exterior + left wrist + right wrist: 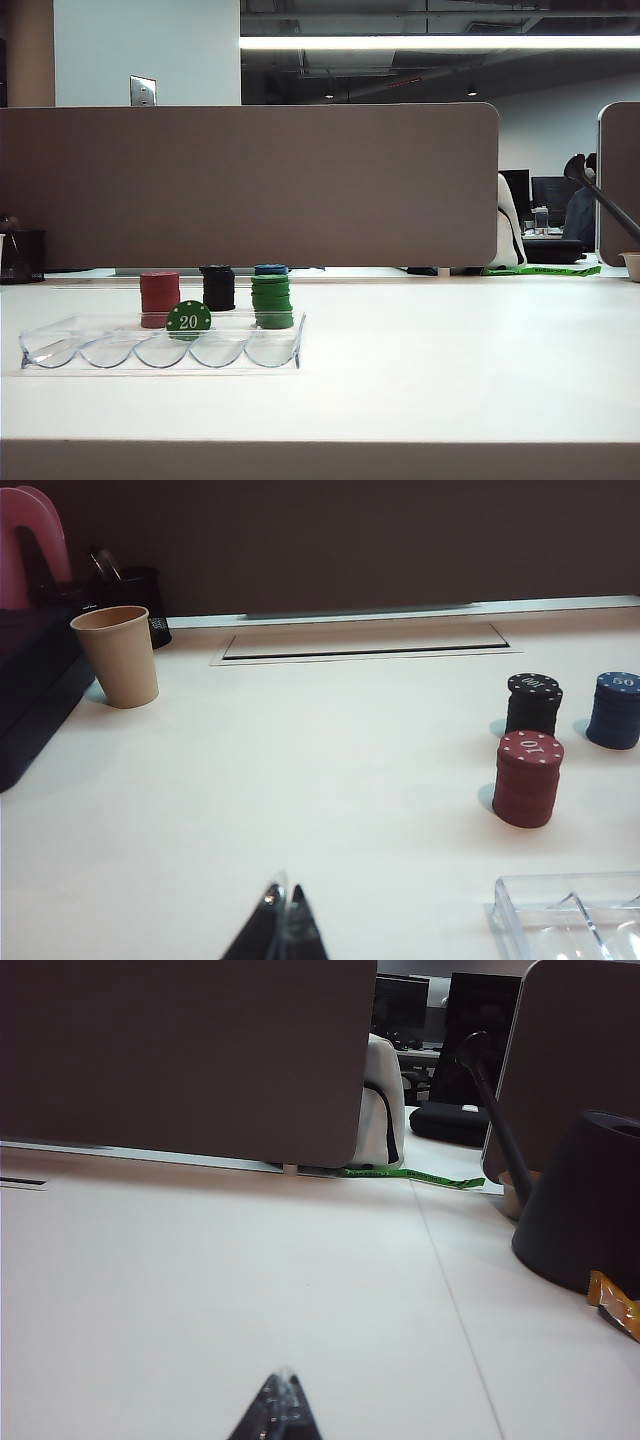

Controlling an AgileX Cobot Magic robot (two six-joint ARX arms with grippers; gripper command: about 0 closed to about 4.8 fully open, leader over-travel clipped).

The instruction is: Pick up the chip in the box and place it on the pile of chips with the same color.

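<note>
Overall: start state, nothing grasped; task judged not begun.

Exterior view – chip (188, 320): stood on edge in the box (60, 345), face with "20" toward the camera, seated in a middle groove; the groove presumably kept it upright with its rim exposed for a pinch.
Exterior view – green pile (272, 302): sat on the table (450, 360) just behind the box's right end, near the chip; a blue chip showed at its top, but whether it rested on the pile or belonged to a stack behind could not be told.
Exterior view – other piles: red pile (159, 298) and black pile (218, 288) also stood behind the box, left of the green one.
Exterior view – arms: neither was in the frame.

Left wrist view – left gripper (284, 930): tips pressed together, holding nothing, well above bare table, apart from the box corner (560, 915).
Left wrist view – piles: red (527, 778), black (533, 702) and a blue pile (614, 709) were visible; chip and green pile out of frame.
Left wrist view – cup (117, 655): paper, well off to the side, no obstacle.

Right wrist view – right gripper (278, 1410): tips shut, empty, over bare table; no task items visible.
Right wrist view – dark cone-shaped object (585, 1205): stood at the table's far side.

Judgement: left arm sat nearer the box, so likelier to make the pick.
</note>
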